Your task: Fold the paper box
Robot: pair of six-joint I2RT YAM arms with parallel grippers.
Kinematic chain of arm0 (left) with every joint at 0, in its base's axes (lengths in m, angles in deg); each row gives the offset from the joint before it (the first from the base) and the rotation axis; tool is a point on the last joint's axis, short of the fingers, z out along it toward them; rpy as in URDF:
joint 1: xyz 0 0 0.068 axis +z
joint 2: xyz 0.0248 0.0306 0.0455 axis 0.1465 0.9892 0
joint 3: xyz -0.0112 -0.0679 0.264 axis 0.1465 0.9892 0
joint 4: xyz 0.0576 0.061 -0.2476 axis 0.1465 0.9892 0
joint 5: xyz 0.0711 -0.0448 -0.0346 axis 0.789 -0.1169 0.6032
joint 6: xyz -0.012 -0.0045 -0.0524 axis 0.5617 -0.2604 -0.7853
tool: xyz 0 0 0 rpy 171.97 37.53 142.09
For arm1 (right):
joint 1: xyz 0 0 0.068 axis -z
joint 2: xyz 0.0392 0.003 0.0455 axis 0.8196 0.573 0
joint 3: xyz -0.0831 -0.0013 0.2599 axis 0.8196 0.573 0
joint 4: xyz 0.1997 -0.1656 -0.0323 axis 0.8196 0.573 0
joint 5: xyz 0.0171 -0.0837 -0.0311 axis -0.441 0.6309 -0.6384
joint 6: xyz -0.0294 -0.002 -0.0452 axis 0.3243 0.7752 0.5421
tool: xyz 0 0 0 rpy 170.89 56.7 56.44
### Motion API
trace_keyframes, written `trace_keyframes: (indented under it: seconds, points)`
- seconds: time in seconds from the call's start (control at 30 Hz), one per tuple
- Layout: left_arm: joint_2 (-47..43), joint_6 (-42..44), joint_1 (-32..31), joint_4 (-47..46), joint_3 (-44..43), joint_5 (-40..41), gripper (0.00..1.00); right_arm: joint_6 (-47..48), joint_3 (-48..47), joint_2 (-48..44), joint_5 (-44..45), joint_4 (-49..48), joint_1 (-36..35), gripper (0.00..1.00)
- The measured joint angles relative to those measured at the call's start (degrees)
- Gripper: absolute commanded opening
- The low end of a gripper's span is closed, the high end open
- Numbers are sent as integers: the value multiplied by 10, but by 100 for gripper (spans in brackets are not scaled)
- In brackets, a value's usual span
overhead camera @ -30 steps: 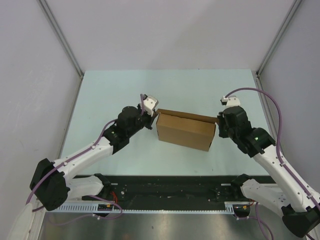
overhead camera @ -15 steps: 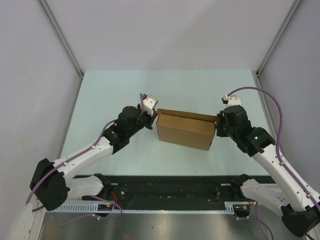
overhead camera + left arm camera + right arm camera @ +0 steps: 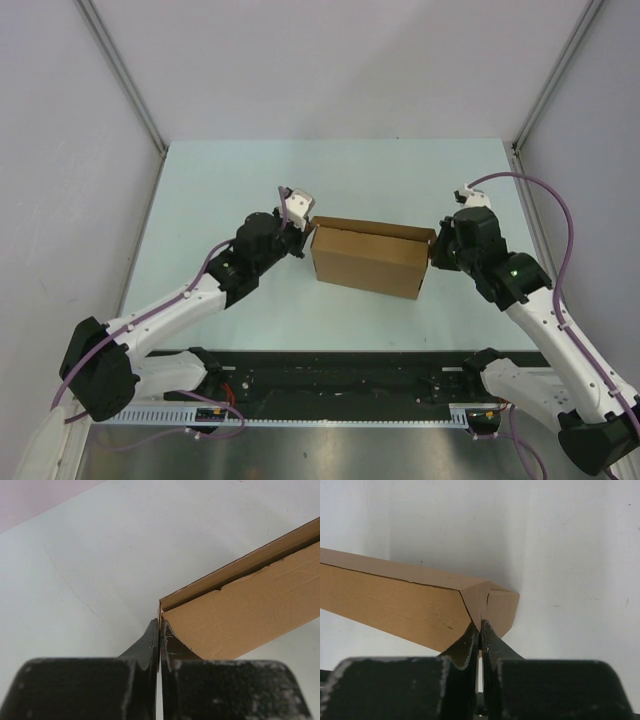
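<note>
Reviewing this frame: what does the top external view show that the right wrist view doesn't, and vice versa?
Only top external: the whole paper box, both arms, and the left gripper at its left end. Only right wrist: the creased cardboard corner pinched between shut fingers, close up. Both: the right gripper clamped on the box's right end.

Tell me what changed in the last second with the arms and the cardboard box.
The right fingers closed on the fold at the right end of the paper box, and that arm shifted slightly. The left fingers stayed pinched on the box's left corner, and the box barely moved.
</note>
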Motion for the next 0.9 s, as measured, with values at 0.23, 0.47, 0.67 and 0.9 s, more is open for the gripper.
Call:
trace_keyframes:
  seconds: [0.23, 0.47, 0.67, 0.9]
  points:
    - [0, 0, -5, 0, 0, 12, 0, -24, 0, 7, -9, -6, 7, 0]
    - [0, 1, -9, 0, 0, 21, 0, -40, 0, 14, -21, -12, 18, 0]
    - [0, 1, -12, 0, 0, 28, 0, -52, 0, 24, -22, -18, 20, 0]
    - [0, 1, -13, 0, 0, 29, 0, -47, 0, 27, -9, -17, 16, 0]
